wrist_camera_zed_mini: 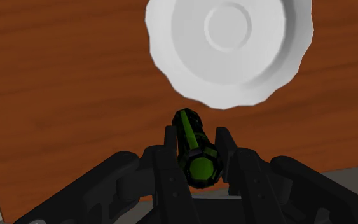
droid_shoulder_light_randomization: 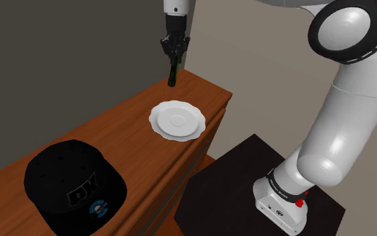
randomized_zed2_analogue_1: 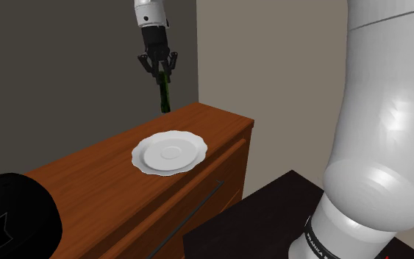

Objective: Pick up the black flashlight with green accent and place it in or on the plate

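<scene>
Near the top centre of the shoulder view, my gripper (droid_shoulder_light_randomization: 174,59) clamps the flashlight (droid_shoulder_light_randomization: 173,76) by its upper end. It hangs upright, just above the plate (droid_shoulder_light_randomization: 177,121) at mid-frame. I judge it rigid, light and slick, so I should squeeze the barrel squarely.

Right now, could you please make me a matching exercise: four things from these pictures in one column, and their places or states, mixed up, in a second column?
Things
1. flashlight
2. plate
3. cap
4. stand

Places or states
A. white, lying flat on the wooden top
B. dark box under the arm's base
C. clasped in the tool, hanging in the air
D. black, resting on the wooden top at the shoulder view's lower left

Right pairs: 1-C, 2-A, 3-D, 4-B
</scene>
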